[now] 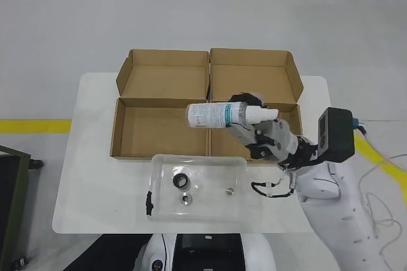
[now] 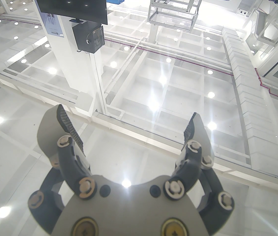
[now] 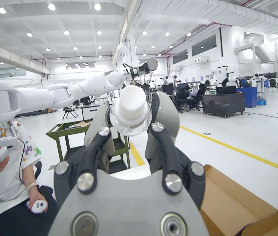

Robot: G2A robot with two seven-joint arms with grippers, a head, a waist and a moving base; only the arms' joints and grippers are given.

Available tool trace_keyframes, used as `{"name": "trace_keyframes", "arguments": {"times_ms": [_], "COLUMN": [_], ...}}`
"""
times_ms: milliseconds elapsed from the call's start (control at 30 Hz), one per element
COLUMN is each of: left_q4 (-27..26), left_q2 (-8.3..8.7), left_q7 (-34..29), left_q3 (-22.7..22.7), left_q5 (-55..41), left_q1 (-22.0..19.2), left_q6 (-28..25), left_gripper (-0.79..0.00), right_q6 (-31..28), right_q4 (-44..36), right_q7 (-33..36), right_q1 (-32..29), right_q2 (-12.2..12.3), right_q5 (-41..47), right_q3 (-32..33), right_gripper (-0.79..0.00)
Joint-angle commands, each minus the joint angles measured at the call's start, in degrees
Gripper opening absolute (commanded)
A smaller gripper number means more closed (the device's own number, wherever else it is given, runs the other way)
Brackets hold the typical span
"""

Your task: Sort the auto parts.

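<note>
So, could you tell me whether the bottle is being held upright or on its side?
On its side: the bottle lies level in the right arm's jaws above the cardboard boxes, white cap toward the arm.

The right gripper (image 1: 248, 115) holds a white bottle (image 1: 214, 115) sideways over the open cardboard boxes (image 1: 159, 132). A clear tray (image 1: 207, 203) just beside them on the table (image 1: 91, 176) contains three small parts (image 1: 182, 181).

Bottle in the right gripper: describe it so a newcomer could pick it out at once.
On the white table, two open cardboard boxes stand behind a clear tray. Above the boxes, the right gripper holds the bottle lying on its side. It is the one thing off the table: pale, with a white cap, far bigger than the small parts in the tray.
</note>
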Motion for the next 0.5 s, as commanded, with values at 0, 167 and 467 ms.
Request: {"name": "trace_keyframes", "arguments": {"times_ms": [0,167,467], "left_q4": [0.0,0.0,0.0], "left_q2": [0.00,0.00,0.00], "left_q7": [0.0,0.0,0.0], "left_q3": [0.0,0.0,0.0], "left_q5": [0.0,0.0,0.0], "left_q1": [0.0,0.0,0.0], "left_q6": [0.0,0.0,0.0], "left_gripper": [0.000,0.000,0.000], "right_q6": [-0.7,-1.8,-2.7], "right_q4": [0.2,1.0,3.0], "right_q7": [2.0,6.0,13.2], "right_q1": [-0.4,-1.9,-3.6], "right_q2": [0.2,0.6,1.2], "right_q5": [-0.9,-2.4,-8.1], "right_q3": [0.1,0.5,-0.2], "right_gripper": [-0.785,-0.785,-0.785]}}
